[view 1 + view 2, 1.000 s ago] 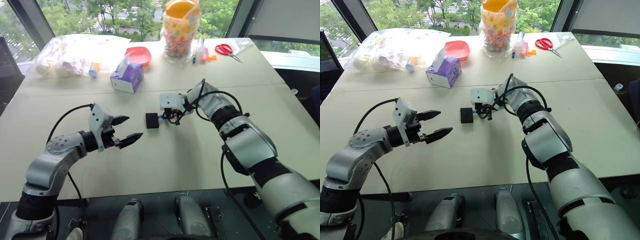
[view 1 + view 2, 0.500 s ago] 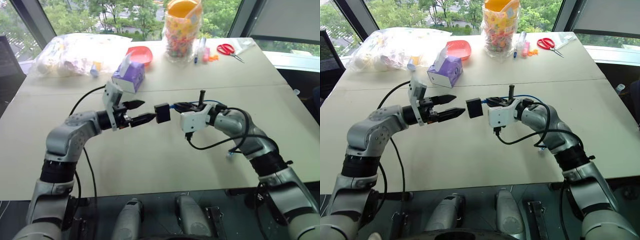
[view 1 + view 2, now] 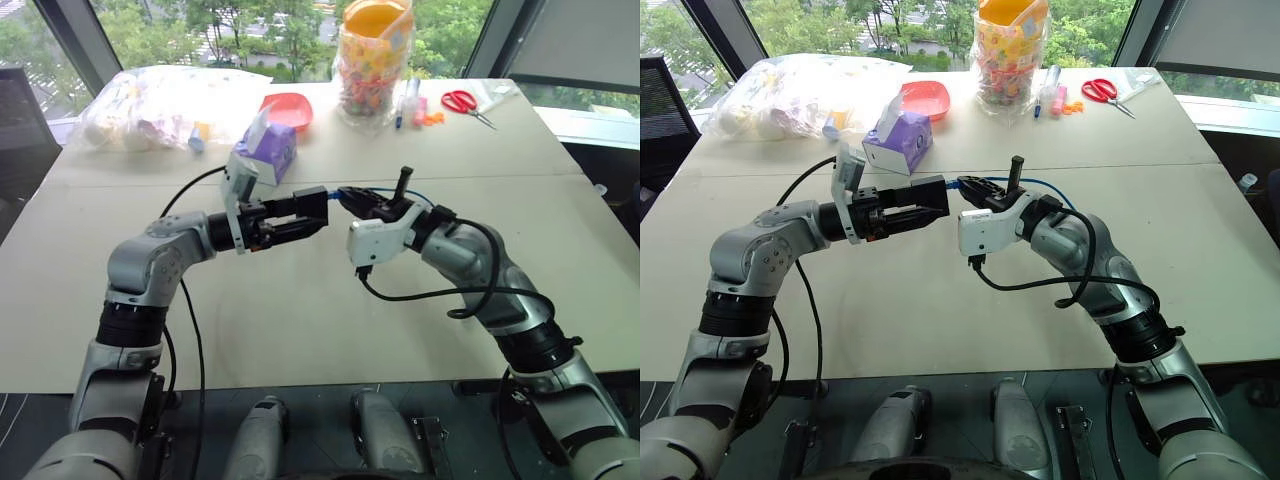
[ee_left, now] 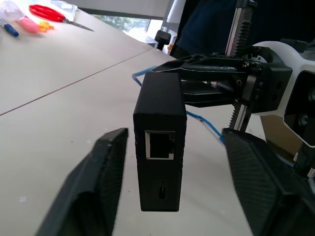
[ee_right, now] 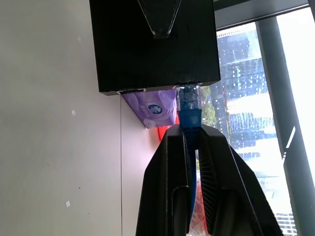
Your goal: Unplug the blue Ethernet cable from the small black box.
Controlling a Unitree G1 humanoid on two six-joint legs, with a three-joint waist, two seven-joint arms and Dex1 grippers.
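From the head views, both arms reach level toward each other above the table (image 3: 300, 330). No writing is readable.

Left wrist view: the small black box (image 4: 160, 140) sits between the left gripper (image 4: 177, 162)'s parted fingers, gaps visible on both sides.

Right wrist view: the right gripper (image 5: 193, 142) is clamped on the blue Ethernet cable (image 5: 189, 115), whose plug is seated in the box.

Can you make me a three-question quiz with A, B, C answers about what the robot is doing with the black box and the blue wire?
1. Where is the small black box?
A. held up between the two pincers
B. lying by the scissors
C. inside the jar

2. What colour is the tissue box?
A. green
B. purple
C. yellow

3. Is the blue Ethernet cable plugged in?
A. no, it lies loose on the table
B. it is cut in two
C. yes, its plug sits in the box

Answers: 1 A, it sits between the left pincer and the right pincer. 2 B, its sides are purple. 3 C, the clear plug meets the box edge.
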